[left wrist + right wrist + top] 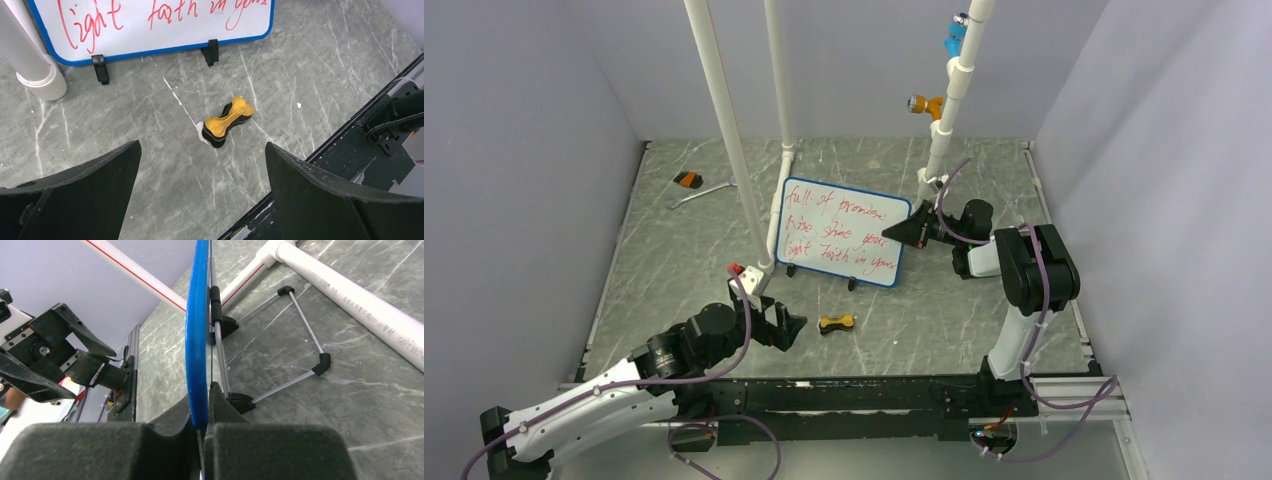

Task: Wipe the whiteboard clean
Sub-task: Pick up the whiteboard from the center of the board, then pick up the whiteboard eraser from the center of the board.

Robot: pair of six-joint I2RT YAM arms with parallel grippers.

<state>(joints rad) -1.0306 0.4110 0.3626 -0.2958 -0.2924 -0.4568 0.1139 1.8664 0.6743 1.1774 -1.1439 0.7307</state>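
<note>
Even, soft light; near fingers perhaps blurred.

- Tabletop (674, 260): grey, marble-veined surface.
- White pipes (726, 120): three uprights, standing from centre to 1 o'clock.
- Blue fitting (953, 40) and orange fitting (927, 104): on the 1 o'clock pipe.
- Orange-black tool (689, 180): at 10 o'clock, with silver wrench (700, 194) just beside it.
- Yellow bone-shaped piece (836, 322): lying flat at 6 o'clock, black underside.
</note>
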